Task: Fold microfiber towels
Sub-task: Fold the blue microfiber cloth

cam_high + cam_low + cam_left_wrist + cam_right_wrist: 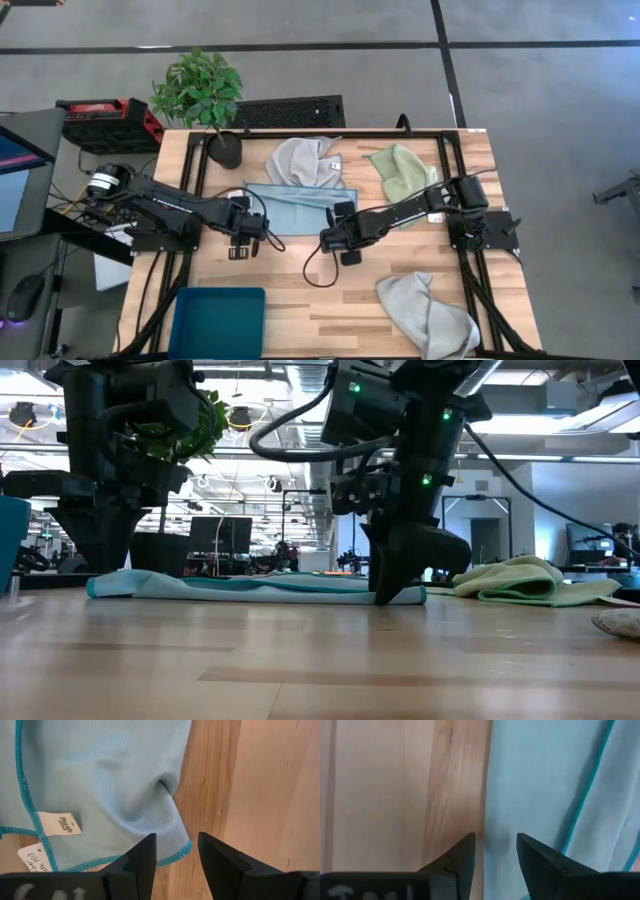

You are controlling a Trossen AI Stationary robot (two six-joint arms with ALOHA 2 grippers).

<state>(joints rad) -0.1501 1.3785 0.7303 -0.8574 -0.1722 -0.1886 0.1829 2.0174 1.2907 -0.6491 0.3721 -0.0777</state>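
Note:
The light blue towel (295, 208) lies flat in a folded rectangle at the table's middle. My left gripper (176, 845) is open over its near left corner (172, 852), one finger on each side of the hem. My right gripper (495, 845) is open at the towel's near right end (540, 795), one finger over wood and one over cloth. In the low view my right gripper (398, 592) reaches down to the towel's end. A grey towel with a white tag (305, 162), a green towel (403, 170) and another grey towel (425, 315) lie crumpled on the table. My left gripper points down over the blue towel's corner hem (175, 854); I cannot tell whether it touches the cloth. My right gripper points down with its fingers astride the towel's folded edge (487, 820). In the low view its fingertips (385, 595) reach the towel's end at table height; touch cannot be told.
A teal bin (218, 320) stands at the near left. A potted plant (208, 100) stands at the far left corner. Bare wood shows between the blue towel and the near edge (320, 300).

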